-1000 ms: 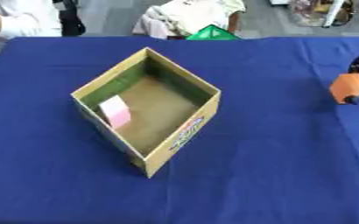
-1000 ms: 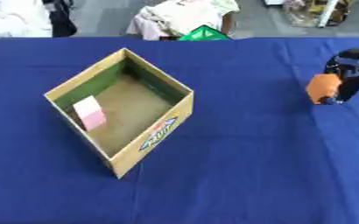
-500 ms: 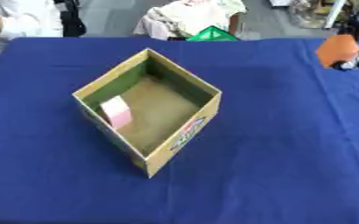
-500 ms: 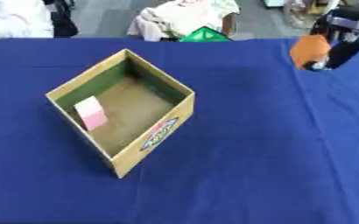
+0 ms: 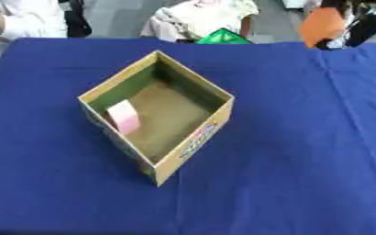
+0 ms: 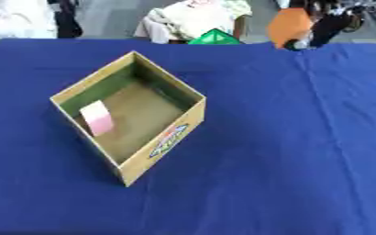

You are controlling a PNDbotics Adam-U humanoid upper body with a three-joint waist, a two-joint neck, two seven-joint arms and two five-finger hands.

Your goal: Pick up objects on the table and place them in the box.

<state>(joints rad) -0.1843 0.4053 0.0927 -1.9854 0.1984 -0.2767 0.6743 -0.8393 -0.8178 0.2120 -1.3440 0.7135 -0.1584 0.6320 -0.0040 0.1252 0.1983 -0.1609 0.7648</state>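
Note:
An open cardboard box [image 6: 177, 137] stands at the table's middle left, turned corner-on. A small pink block [image 6: 97, 118] leans against its left inner wall. High at the upper right, over the table's far edge, my right hand [image 6: 329, 24] is shut on an orange object [image 6: 289, 19] and holds it in the air. My left hand shows in neither view.
A dark blue cloth [image 6: 287, 151] covers the whole table. A green object [image 6: 213, 37] sits at the far edge near the middle. A person sits behind the far side.
My right hand has lifted the orange object from the table's right side and carried it up and to the left, toward the far edge.

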